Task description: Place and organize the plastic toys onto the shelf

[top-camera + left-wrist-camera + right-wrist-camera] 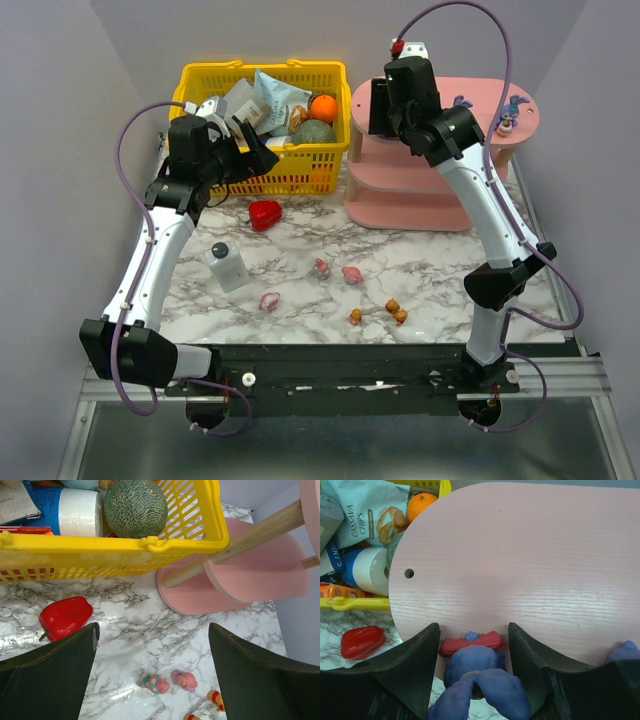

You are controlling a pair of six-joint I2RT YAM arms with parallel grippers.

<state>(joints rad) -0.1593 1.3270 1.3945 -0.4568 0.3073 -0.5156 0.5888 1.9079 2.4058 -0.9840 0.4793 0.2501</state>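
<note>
Dark fingers (pixel 45 680) spread wide above the marble tabletop (pixel 130 625). Two pink toys (pixel 184 680) lie between them, and a red pepper (pixel 65 617) lies near a yellow basket (pixel 100 545).

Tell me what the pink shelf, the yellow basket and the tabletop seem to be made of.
Shelf: painted wood or wood-look board, matte; grain lines show through the pink. Its uprights: pale bare wood. Basket: moulded plastic, glossy, slatted walls. Tabletop: marble pattern with glare; stone or printed film, unclear.

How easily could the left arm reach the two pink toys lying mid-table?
Probably easily: the left gripper is open and empty, and the pink toys lie on bare marble below it, nothing between.
</note>
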